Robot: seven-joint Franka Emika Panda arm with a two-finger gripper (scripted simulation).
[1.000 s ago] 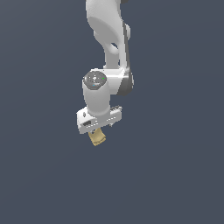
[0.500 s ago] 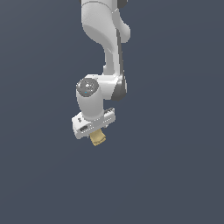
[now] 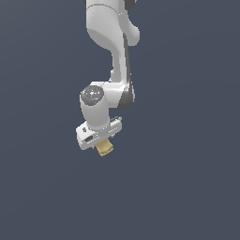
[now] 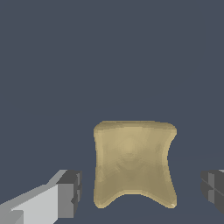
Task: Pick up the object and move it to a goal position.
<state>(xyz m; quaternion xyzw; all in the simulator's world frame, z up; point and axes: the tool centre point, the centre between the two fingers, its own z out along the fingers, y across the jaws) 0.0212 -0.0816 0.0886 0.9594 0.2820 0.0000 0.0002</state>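
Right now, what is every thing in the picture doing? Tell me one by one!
Tan block: sits between the two fingers, with a gap on each side, not squeezed.
Gripper: open, its fingers set wide on either side of the block.
Robot arm: reaches down from above, with the gripper right over the block.

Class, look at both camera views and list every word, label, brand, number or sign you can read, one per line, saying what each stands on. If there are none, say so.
No readable text in either view.
Tan object: plain surface, no label or number.
White hand and arm: no brand or marking that can be read; the round grey cap on the wrist joint shows faint specks, too small to read.
Dark background: blank.
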